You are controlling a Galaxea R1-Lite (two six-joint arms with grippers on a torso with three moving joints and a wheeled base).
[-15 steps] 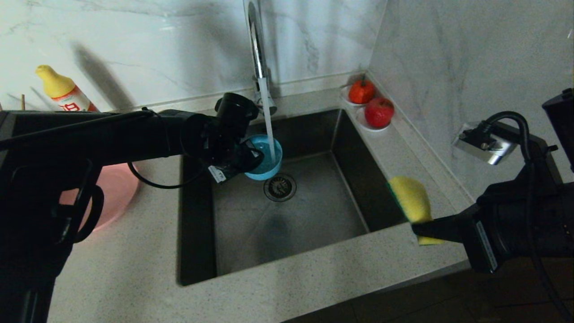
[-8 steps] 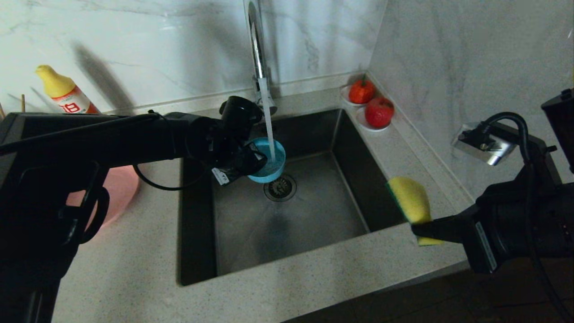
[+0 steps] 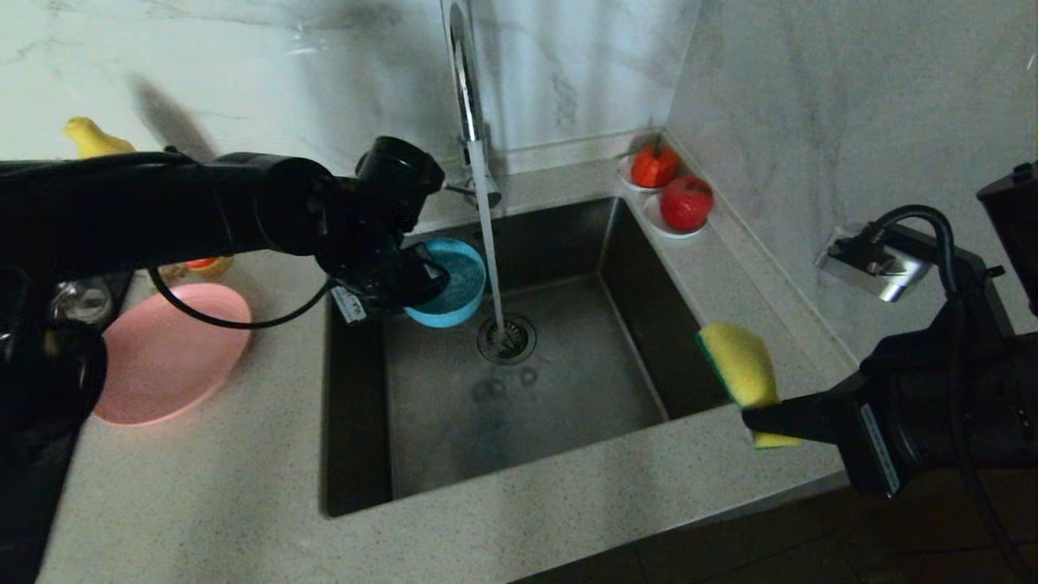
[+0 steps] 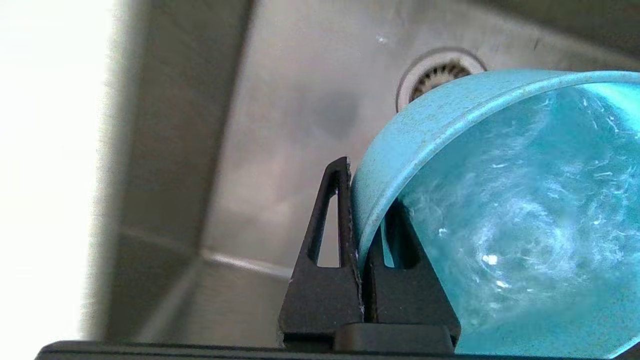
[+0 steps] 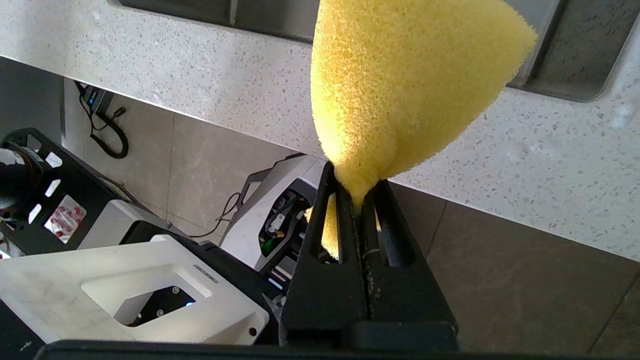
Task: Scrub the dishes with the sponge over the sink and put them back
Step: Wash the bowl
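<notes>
Left hand pinches the glossy teal bowl's rim; right hand squeezes the porous yellow sponge.

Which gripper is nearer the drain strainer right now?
Left. The left gripper holds the blue bowl over the sink, just beside the drain strainer. The right gripper holds the sponge at the sink's right edge.
</notes>
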